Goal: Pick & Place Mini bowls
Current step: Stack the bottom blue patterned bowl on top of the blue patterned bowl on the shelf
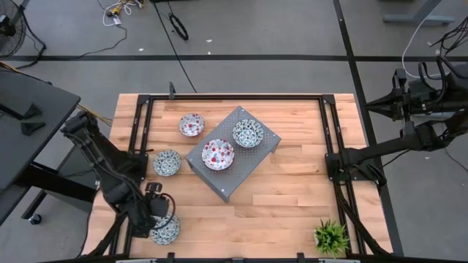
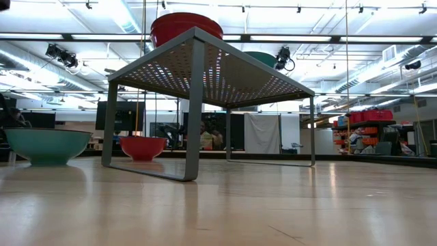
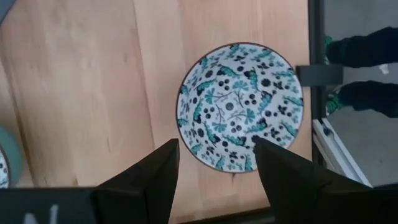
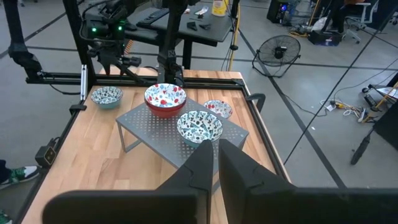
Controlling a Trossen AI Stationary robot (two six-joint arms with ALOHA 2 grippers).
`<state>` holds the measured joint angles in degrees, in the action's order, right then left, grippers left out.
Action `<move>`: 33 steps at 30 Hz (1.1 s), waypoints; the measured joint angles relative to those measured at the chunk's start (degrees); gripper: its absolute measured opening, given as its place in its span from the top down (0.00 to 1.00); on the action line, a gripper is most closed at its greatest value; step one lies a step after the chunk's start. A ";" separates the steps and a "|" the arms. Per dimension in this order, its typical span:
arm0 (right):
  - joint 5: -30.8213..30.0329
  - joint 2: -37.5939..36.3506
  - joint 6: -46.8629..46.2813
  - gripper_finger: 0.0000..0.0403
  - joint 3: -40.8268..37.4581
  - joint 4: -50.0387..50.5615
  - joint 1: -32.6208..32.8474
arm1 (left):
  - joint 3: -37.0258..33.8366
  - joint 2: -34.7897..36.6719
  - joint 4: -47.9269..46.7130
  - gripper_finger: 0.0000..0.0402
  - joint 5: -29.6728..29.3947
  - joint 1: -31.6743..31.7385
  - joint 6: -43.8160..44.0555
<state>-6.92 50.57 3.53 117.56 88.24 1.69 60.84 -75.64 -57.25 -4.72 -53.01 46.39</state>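
A grey perforated stand in the middle of the table carries a red-patterned bowl and a teal one. Another red bowl and a teal bowl sit on the wood to the stand's left. A third teal bowl rests near the near-left corner. My left gripper hovers open over it. One finger stands outside its rim and the other over its inside. My right gripper is shut, waiting at the table's right edge.
A small green potted plant stands near the near-right corner. A black metal frame borders the table's sides. Bare wood lies between the stand and the plant. In the low view the stand rises on thin legs.
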 joint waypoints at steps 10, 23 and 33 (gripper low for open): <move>0.00 0.00 0.00 0.93 0.00 0.00 0.02 | -5.53 0.00 4.32 0.46 -0.07 0.00 1.44; 0.00 0.00 0.02 0.93 0.00 -0.02 0.00 | -12.05 0.00 9.30 0.46 0.44 0.20 7.39; 0.00 0.00 0.00 0.93 0.00 -0.01 0.00 | -16.70 0.00 16.65 0.46 1.86 1.01 10.95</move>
<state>-6.92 50.57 3.53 117.56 88.24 1.69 44.14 -75.64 -40.60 -2.86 -52.01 57.34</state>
